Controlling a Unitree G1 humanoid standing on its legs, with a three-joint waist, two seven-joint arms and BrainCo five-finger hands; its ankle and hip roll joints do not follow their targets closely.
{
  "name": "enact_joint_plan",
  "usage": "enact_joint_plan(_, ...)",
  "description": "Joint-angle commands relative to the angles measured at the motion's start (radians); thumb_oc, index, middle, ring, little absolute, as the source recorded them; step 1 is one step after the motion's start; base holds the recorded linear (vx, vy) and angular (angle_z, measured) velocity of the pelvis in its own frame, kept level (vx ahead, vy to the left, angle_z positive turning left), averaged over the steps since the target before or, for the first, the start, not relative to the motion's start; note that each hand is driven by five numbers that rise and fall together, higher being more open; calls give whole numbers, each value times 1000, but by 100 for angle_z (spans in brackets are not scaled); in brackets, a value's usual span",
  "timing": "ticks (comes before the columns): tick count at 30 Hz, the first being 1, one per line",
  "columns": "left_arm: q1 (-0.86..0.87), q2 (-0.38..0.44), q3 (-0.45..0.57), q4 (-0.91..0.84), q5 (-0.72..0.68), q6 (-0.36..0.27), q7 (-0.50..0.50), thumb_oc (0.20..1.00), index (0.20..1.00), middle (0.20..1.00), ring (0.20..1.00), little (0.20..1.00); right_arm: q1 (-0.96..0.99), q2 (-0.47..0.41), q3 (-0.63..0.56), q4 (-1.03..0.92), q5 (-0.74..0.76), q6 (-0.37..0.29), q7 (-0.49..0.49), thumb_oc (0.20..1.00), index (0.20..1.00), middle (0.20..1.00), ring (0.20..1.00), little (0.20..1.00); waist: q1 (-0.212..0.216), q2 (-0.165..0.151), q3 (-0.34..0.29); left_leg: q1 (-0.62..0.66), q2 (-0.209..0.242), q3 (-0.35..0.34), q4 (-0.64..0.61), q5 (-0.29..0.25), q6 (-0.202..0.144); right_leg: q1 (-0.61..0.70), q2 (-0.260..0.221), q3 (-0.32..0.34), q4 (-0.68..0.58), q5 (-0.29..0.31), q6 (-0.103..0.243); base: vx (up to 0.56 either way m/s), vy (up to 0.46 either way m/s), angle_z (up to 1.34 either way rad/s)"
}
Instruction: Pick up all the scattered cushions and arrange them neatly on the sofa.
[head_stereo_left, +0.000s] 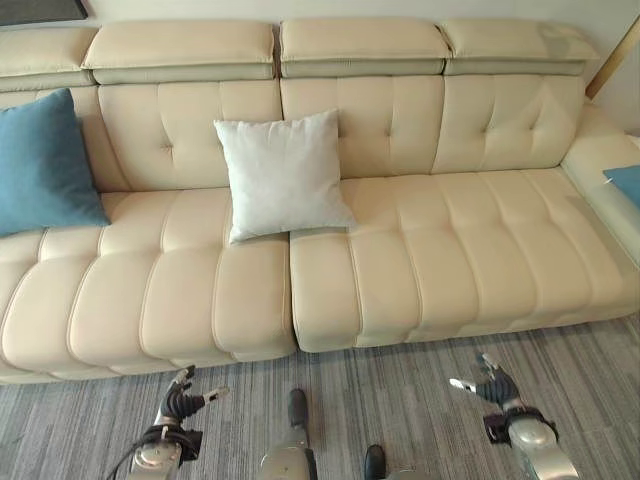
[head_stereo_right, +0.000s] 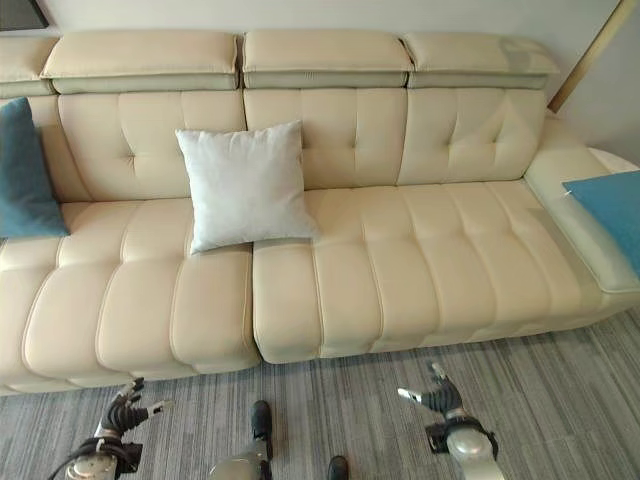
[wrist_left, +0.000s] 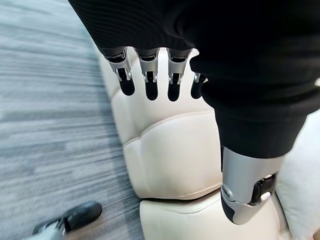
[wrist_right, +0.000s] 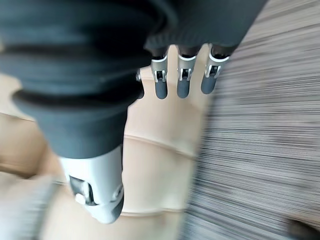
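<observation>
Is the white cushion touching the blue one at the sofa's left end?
Apart. In the left eye view, bare sofa shows between the white cushion and the blue cushion.

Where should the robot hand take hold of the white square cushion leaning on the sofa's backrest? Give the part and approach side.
Grip the white square cushion at its upper edge or a top corner, coming from the front and above. It leans upright against the cream leather sofa backrest, so its top stands free while its lower edge rests on the seat. Both robot hands hang open, left and right.
</observation>
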Motion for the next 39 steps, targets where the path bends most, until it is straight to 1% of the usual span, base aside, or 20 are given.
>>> enact_joint_plan(1, -61, 59, 3, -24, 8, -34, -2, 1000, 1000, 1000, 1000, 1000, -51, -27, -35, -38, 24, -32, -29, 1000, 1000, 1000, 1000, 1000, -40, -86, 20, 33, -111, -67, 175, -86, 36, -18, -65, 55, -62, 48, 101, -229, -42, 28)
enact_joint_plan(2, -61, 59, 3, -24, 8, -34, -2, 1000, 1000, 1000, 1000, 1000, -51, -26, -36, -38, 24, -32, -29, 1000, 1000, 1000, 1000, 1000, -41, -86, 18, 29, -111, -68, 175, -83, 36, -21, -65, 54, -62, 50, 101, -178, -10, 22)
enact_joint_plan(4, -45, 49, 10, -46, -4, -39, -4, 1000, 1000, 1000, 1000, 1000, -49, -29, -31, -51, 23, -30, -19, 1000, 1000, 1000, 1000, 1000, -43, -100, 22, 58, -160, -140, 230, -160, 41, -33, -72, 81, -81, 82, 105, -91, 32, 10)
enact_joint_plan(6, -33, 41, 10, -59, -9, -32, -6, 1000, 1000, 1000, 1000, 1000, -46, -27, -25, -60, 8, -27, -15, 1000, 1000, 1000, 1000, 1000, -45, -94, 13, 94, -171, -184, 186, -168, 53, -38, -56, 99, -97, 97, 111, -23, 64, -36)
enact_joint_plan(12, -32, 69, -15, -84, 19, -26, -31, 1000, 1000, 1000, 1000, 1000, -24, -29, -38, -59, 2, -22, -3, 1000, 1000, 1000, 1000, 1000, -72, -81, -30, 183, -163, -147, 24, -132, 73, -58, -39, 125, -109, 111, 124, -4, 94, -35)
enact_joint_plan(14, -34, 75, -14, -93, 19, -25, -32, 1000, 1000, 1000, 1000, 1000, -25, -25, -37, -56, 4, -20, -3, 1000, 1000, 1000, 1000, 1000, -72, -80, -23, 191, -162, -135, 18, -129, 77, -67, -36, 137, -98, 114, 125, -77, 90, -53)
enact_joint_plan(17, -30, 83, -5, -108, 14, -19, -35, 1000, 1000, 1000, 1000, 1000, -41, -10, -35, -61, 12, -19, -5, 1000, 1000, 1000, 1000, 1000, -75, -80, 5, 206, -150, -71, 12, -134, 89, -105, -24, 166, -60, 129, 141, -113, 56, -76)
enact_joint_plan(18, -23, 84, 4, -114, 9, -19, -31, 1000, 1000, 1000, 1000, 1000, -53, -3, -27, -68, 8, -19, -6, 1000, 1000, 1000, 1000, 1000, -65, -83, 14, 212, -135, -16, 11, -138, 91, -127, -29, 136, -41, 139, 148, -111, 31, -128)
enact_joint_plan(19, -24, 84, 5, -114, 9, -19, -31, 1000, 1000, 1000, 1000, 1000, -54, -3, -27, -68, 8, -19, -6, 1000, 1000, 1000, 1000, 1000, -64, -84, 12, 208, -136, -14, 11, -135, 91, -130, -29, 137, -42, 141, 148, -83, -17, -166)
enact_joint_plan(21, -13, 85, 13, -123, 8, -15, -30, 1000, 1000, 1000, 1000, 1000, -62, 5, -17, -79, -2, -18, -8, 1000, 1000, 1000, 1000, 1000, -45, -83, 17, 219, -107, 50, 12, -138, 85, -138, -66, 7, -21, 131, 146, -41, -78, -140)
enact_joint_plan(22, -1, 80, 18, -133, 7, -13, -32, 1000, 1000, 1000, 1000, 1000, -65, 5, -10, -92, -18, -16, -12, 1000, 1000, 1000, 1000, 1000, -32, -78, 14, 242, -76, 113, 15, -142, 74, -122, -105, -127, -9, 107, 137, -5, -81, -110)
enact_joint_plan(23, -1, 79, 18, -133, 7, -13, -32, 1000, 1000, 1000, 1000, 1000, -65, 5, -10, -92, -18, -16, -12, 1000, 1000, 1000, 1000, 1000, -31, -78, 15, 243, -75, 113, 15, -143, 74, -121, -105, -127, -9, 106, 137, 114, -93, -130)
enact_joint_plan(25, 2, 72, 10, -136, 11, -10, -37, 1000, 1000, 1000, 1000, 1000, -59, 5, -8, -103, -22, -18, -17, 1000, 1000, 1000, 1000, 1000, -29, -73, 7, 279, -50, 151, 21, -168, 60, -95, -124, -188, -1, 77, 145, 140, -105, -144)
enact_joint_plan(29, -8, 49, -22, -135, 25, -8, -49, 1000, 1000, 1000, 1000, 1000, -28, 0, -24, -130, -17, -18, -16, 1000, 1000, 1000, 1000, 1000, -60, -73, 9, 295, -35, 170, 120, -224, 56, -102, -113, -126, 25, 55, 128, 135, -154, -69)
enact_joint_plan(30, -11, 42, -34, -144, 21, -8, -49, 1000, 1000, 1000, 1000, 1000, -22, -6, -27, -138, -13, -21, -22, 1000, 1000, 1000, 1000, 1000, -69, -73, 18, 286, -28, 164, 182, -241, 57, -95, -105, -103, 24, 50, 116, 192, -274, -38)
enact_joint_plan(31, -28, 28, -52, -144, 14, -8, -44, 1000, 1000, 1000, 1000, 1000, -26, -24, -29, -142, -9, -25, -30, 1000, 1000, 1000, 1000, 1000, -79, -75, 36, 245, 11, 163, 348, -265, 50, -68, -92, -80, 23, 33, 93, 141, -219, -34)
enact_joint_plan(34, -42, 16, -71, -137, 8, -12, -38, 1000, 1000, 1000, 1000, 1000, -41, -45, -26, -141, -12, -18, -40, 1000, 1000, 1000, 1000, 1000, -72, -69, 49, 192, 41, 132, 472, -240, 48, -46, -71, -63, 20, 13, 71, 144, -142, -47)
enact_joint_plan(36, -43, 11, -80, -143, 2, -17, -38, 1000, 1000, 1000, 1000, 1000, -38, -50, -26, -161, -10, -16, -38, 1000, 1000, 1000, 1000, 1000, -63, -81, 46, 113, -25, 76, 475, -220, 72, -36, -71, -38, 6, 25, 68, 144, -61, -50)
enact_joint_plan(37, -39, 9, -82, -144, 5, -18, -37, 1000, 1000, 1000, 1000, 1000, -35, -52, -25, -166, -10, -17, -35, 1000, 1000, 1000, 1000, 1000, -52, -85, 45, 83, -59, 46, 450, -236, 80, -22, -66, -6, 1, 20, 73, 205, -26, -72)
enact_joint_plan(39, -32, 5, -83, -146, 7, -17, -36, 1000, 1000, 1000, 1000, 1000, -26, -52, -25, -172, -10, -17, -34, 1000, 1000, 1000, 1000, 1000, -37, -83, 44, 41, -83, 1, 384, -200, 77, 5, -51, 36, -2, 5, 75, 312, 12, -104)
